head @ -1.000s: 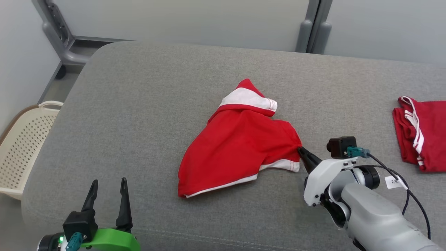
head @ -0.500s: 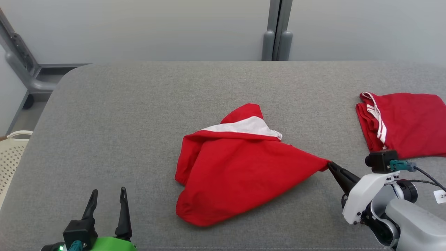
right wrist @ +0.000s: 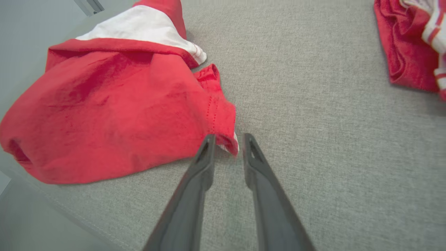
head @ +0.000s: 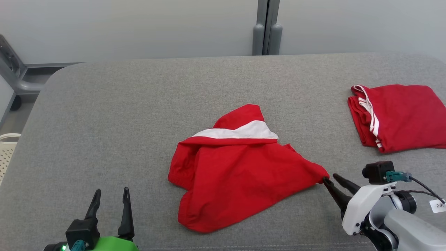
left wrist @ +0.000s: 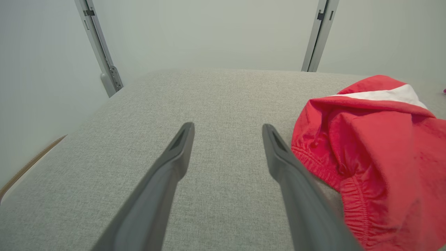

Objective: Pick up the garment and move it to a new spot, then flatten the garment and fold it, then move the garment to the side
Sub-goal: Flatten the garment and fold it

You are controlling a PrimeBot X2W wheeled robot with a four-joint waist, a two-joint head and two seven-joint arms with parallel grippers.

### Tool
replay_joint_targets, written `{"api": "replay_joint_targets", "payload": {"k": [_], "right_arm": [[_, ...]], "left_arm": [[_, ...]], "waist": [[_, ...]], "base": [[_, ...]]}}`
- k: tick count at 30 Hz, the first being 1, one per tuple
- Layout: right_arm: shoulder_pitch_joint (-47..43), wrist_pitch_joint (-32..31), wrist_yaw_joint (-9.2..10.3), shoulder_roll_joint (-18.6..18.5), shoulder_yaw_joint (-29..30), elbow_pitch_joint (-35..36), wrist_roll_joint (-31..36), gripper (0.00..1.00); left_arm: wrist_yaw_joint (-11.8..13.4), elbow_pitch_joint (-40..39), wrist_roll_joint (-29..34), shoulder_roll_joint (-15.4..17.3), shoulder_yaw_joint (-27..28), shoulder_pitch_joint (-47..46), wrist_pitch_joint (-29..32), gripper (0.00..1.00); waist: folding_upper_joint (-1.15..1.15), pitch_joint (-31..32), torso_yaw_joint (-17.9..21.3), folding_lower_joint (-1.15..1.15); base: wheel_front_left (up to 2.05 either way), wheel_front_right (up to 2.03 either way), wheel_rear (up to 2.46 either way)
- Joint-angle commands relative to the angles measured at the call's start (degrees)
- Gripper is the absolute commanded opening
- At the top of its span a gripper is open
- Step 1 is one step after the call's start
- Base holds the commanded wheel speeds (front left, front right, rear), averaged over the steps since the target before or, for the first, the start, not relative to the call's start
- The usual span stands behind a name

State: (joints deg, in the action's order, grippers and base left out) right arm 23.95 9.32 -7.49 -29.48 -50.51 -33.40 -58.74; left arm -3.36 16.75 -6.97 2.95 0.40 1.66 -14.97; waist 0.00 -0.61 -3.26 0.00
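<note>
The garment (head: 240, 167) is a pair of red shorts with a white band, lying crumpled at the middle of the grey padded surface (head: 139, 115). It shows in the left wrist view (left wrist: 376, 146) and the right wrist view (right wrist: 122, 115) too. My right gripper (head: 330, 177) sits at the garment's right corner, its fingers parted a little. In the right wrist view that corner lies loose between the tips of the right gripper (right wrist: 229, 139). My left gripper (head: 110, 191) stands open at the lower left, apart from the cloth; in its own wrist view the left gripper (left wrist: 228, 127) holds nothing.
A second red garment with white stripes (head: 397, 116) lies folded at the right of the surface, also seen at the top right of the right wrist view (right wrist: 407, 52). A pale perforated basket (head: 5, 150) stands beyond the left edge. A grey post (head: 266, 31) rises behind.
The right gripper dragged the garment's corner rightward and has now parted its fingers, letting the cloth go slack. The head camera has shifted. The left gripper is unchanged.
</note>
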Motion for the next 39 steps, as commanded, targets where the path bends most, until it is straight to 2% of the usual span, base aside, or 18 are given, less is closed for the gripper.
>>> {"api": "replay_joint_targets", "payload": {"k": [1, 12, 26, 32, 39], "right_arm": [[0.6, 1.1, 0.02, -0.1, 0.8, -0.7, 1.5, 1.0], [0.5, 4.9, 0.02, 1.2, 6.0, 0.5, 7.6, 1.0], [-0.4, 4.4, 0.02, 4.6, 9.9, 2.9, 13.0, 1.0], [-0.1, 5.8, 0.02, 5.6, 12.9, 7.1, 18.0, 1.0], [-5.4, 5.9, 0.02, 8.8, 22.0, 15.8, 26.3, 1.0]], "left_arm": [[-0.4, 0.2, -0.2, 0.0, 0.4, -0.7, -0.2, 1.0], [-2.0, 1.4, 0.8, 0.2, -1.5, -2.1, -0.2, 1.0], [-4.1, 10.2, -0.5, 4.4, -7.4, -10.9, -0.1, 1.0], [-4.1, 15.1, -2.5, 6.3, -8.8, -15.3, -0.1, 1.0], [-4.1, 19.5, -4.6, 8.1, -9.6, -17.8, -0.1, 1.0]], "waist": [[0.0, -0.1, 0.3, 0.0], [0.0, -0.1, 2.1, 0.0], [0.0, -2.1, 8.2, 0.0], [0.0, -4.0, 11.6, 0.0], [0.0, -5.8, 14.5, 0.0]], "base": [[0.0, 0.0, 0.0], [0.0, 0.0, 0.0], [0.0, 0.0, 0.0], [0.0, 0.0, 0.0], [0.0, 0.0, 0.0]]}}
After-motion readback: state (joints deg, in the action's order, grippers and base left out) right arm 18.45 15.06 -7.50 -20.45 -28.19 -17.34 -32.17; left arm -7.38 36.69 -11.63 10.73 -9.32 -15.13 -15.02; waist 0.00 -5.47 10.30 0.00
